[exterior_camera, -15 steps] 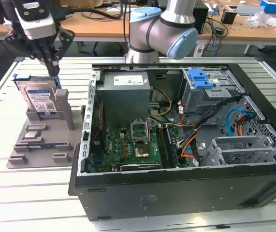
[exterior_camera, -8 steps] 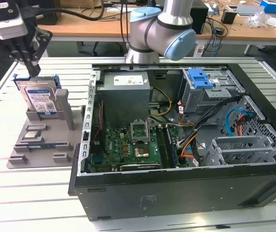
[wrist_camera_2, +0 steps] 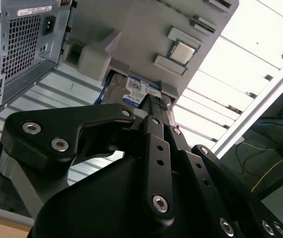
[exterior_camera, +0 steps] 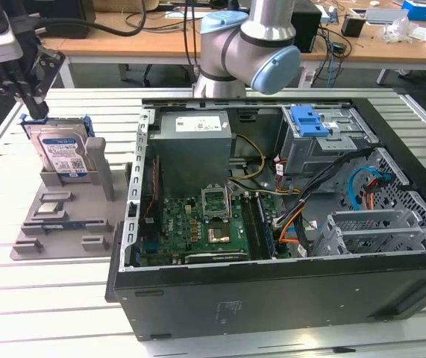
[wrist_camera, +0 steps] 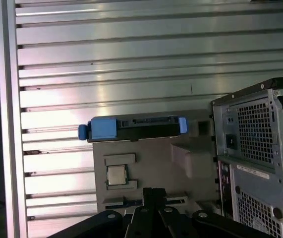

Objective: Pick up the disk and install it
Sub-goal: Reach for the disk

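The disk point(exterior_camera: 63, 153) stands on edge in a slot of a grey holder point(exterior_camera: 97, 242) at the exterior view's left, its white-and-blue label facing the camera and its blue bracket around it. My gripper point(exterior_camera: 39, 112) hangs just above the disk's upper left corner, apart from it, with nothing held. In the first wrist view the disk point(wrist_camera: 131, 128) shows edge-on with blue ends, beyond my gripper point(wrist_camera: 153, 192), whose fingers sit together. In the second wrist view the gripper point(wrist_camera_2: 153, 101) points at the disk point(wrist_camera_2: 134, 91).
The open computer case point(exterior_camera: 272, 283) lies right of the holder. Inside are a grey power supply point(exterior_camera: 194, 145), a motherboard point(exterior_camera: 198, 231), cables and a grey drive bay point(exterior_camera: 324, 145) with a blue handle point(exterior_camera: 308, 119). A processor chip point(wrist_camera: 115, 174) lies on the holder.
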